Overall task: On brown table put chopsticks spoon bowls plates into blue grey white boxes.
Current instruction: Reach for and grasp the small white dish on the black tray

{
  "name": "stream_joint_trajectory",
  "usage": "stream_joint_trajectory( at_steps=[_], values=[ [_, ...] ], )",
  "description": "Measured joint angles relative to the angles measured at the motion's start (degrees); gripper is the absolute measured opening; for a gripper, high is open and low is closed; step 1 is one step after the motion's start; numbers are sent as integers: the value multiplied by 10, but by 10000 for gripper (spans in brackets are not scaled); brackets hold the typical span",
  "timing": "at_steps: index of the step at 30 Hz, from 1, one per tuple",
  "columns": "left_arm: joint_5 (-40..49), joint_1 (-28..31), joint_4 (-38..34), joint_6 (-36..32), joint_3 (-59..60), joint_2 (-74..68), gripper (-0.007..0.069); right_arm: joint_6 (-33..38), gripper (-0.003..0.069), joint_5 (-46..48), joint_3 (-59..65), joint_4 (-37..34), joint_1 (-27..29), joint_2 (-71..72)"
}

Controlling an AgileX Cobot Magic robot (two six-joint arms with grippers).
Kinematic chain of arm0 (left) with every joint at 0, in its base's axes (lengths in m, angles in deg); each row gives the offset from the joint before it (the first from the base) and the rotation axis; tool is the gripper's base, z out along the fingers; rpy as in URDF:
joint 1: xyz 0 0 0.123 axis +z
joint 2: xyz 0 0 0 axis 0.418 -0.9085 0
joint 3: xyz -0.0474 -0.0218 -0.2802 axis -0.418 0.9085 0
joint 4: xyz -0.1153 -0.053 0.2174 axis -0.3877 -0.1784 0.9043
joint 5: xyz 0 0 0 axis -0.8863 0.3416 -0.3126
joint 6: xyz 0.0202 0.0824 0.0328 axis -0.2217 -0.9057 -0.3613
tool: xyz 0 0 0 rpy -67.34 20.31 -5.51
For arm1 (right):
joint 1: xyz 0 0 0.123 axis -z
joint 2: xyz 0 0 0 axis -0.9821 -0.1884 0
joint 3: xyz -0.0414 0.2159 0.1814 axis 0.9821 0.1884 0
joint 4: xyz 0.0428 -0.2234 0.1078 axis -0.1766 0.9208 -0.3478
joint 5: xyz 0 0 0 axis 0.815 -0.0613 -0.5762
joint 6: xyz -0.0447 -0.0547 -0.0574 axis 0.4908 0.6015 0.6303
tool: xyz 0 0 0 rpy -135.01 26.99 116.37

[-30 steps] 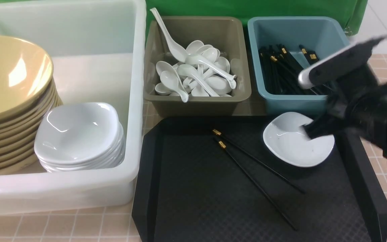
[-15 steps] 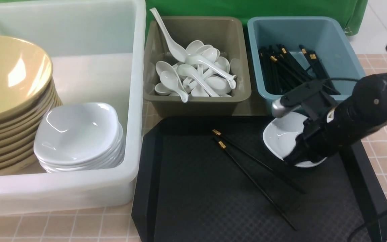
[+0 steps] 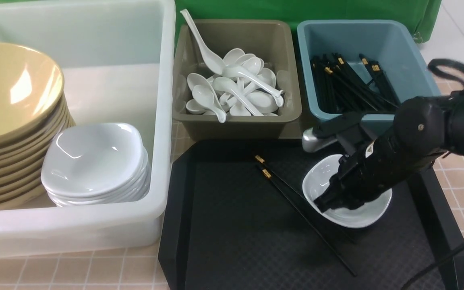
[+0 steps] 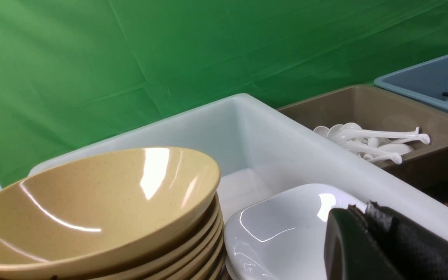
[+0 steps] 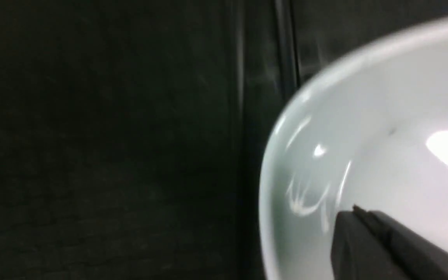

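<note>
Tubs first. Translucent white box (image 3: 163, 121) on the robot's left holds a stack of tan bowls (image 3: 10, 100) and, beside it, a stack of white plates (image 3: 95, 161). Black tray (image 3: 232, 241) sits on the brown table (image 3: 95, 266) in front of the olive-grey box (image 3: 236, 125), full of spoons (image 3: 236, 88), and the teal-blue box (image 3: 357, 36), which holds chopsticks (image 3: 344, 88). Left on the tray: one loose plate (image 3: 357, 215) and a loose chopstick pair (image 3: 266, 174). The plate's left edge lies against the nearer stick.

Right gripper (image 3: 324, 202): jaws closed together, tip planted inside the loose plate near its left rim. Wrist view shows a dark finger lying on the glaze; nothing looks pinched. Left gripper (image 4: 360, 212) closed too, empty, parked by the white box.

Handling, my reading: plate is rigid, glazed, slick, likely light but chippable. Pressing from inside would only slide it. Better hold is across the raised rim, one finger inside and one under the outer lip, on the side clear of the chopsticks. Sticks are thin, stiff, prone to roll; pinch mid-length.
</note>
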Motion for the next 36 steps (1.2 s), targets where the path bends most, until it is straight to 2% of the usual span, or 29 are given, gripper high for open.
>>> stream_joint_trajectory(
  at_steps=[4, 7, 8, 10, 13, 16, 19, 23, 27, 32, 35, 36],
  values=[
    [0, 0, 0, 0, 0, 0, 7, 1, 83, -8, 0, 9, 29, 13],
    [-1, 0, 0, 0, 0, 0, 7, 1, 174, -10, 0, 17, 75, 13],
    [-1, 0, 0, 0, 0, 0, 7, 1, 180, -11, 0, 17, 77, 13],
    [-1, 0, 0, 0, 0, 0, 7, 2, 270, -30, 0, 21, 99, 13],
    [-1, 0, 0, 0, 0, 0, 7, 5, 344, -54, 0, 23, 103, 7],
    [-1, 0, 0, 0, 0, 0, 7, 7, 377, -71, 0, 23, 103, -14],
    [-1, 0, 0, 0, 0, 0, 7, -1, 369, -65, 0, 23, 103, -34],
    [-1, 0, 1, 0, 0, 0, 7, -6, 253, -21, -4, 17, 103, -42],
    [-1, 0, 1, 0, 0, 0, 7, -8, 210, 7, -5, 14, 103, -18],
    [-1, 0, 1, 0, 0, 0, 7, 0, 80, 64, -12, 12, 103, 67],
    [-1, 0, 1, 0, 0, 0, 7, 14, 76, 101, -31, -33, 103, 117],
    [-1, 0, 1, 0, 0, 0, 7, 39, 76, 110, -47, -90, 102, 143]
  ],
)
